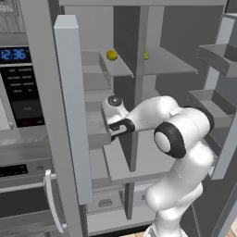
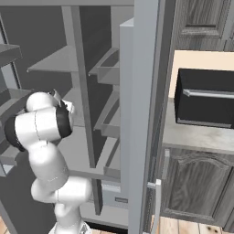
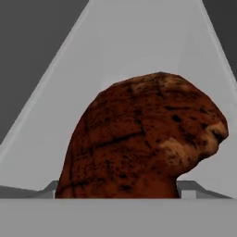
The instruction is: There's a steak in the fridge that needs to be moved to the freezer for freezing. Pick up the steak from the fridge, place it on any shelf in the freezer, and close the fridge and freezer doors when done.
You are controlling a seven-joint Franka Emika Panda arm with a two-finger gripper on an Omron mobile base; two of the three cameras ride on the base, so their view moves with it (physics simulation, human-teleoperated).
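**Arm reaches into the open unit, steak close before the hand**

The tall grey side-by-side unit stands with both doors swung wide. In the left base view the left-hand door (image 1: 72, 111) shows its edge, with inner bins behind it, and the right-hand door (image 1: 222, 92) carries stepped grey bins. Pale grey shelves (image 1: 162, 62) span the interior on either side of a central divider (image 1: 137, 88). On the upper shelf sit a yellow ball (image 1: 111, 55) and, just past the divider, a yellow-green ball (image 1: 146, 55).

The white arm (image 1: 178, 139) bends across the middle of the unit, and the gripper (image 1: 119, 126) is pushed in at the left compartment, level with a middle shelf. In the hand view the steak (image 3: 143, 139), mottled red-brown, looms very close against a pale grey surface with sloping walls. The fingertips are hidden, so I cannot tell whether the claw is apart or clamped on the steak.

To the left stands a black-panelled wall oven (image 1: 21, 92); its blue display (image 1: 14, 54) reads 12:36. In the right base view a dark microwave (image 2: 205, 98) sits on a counter above dark wood-grain cabinets (image 2: 194, 187).
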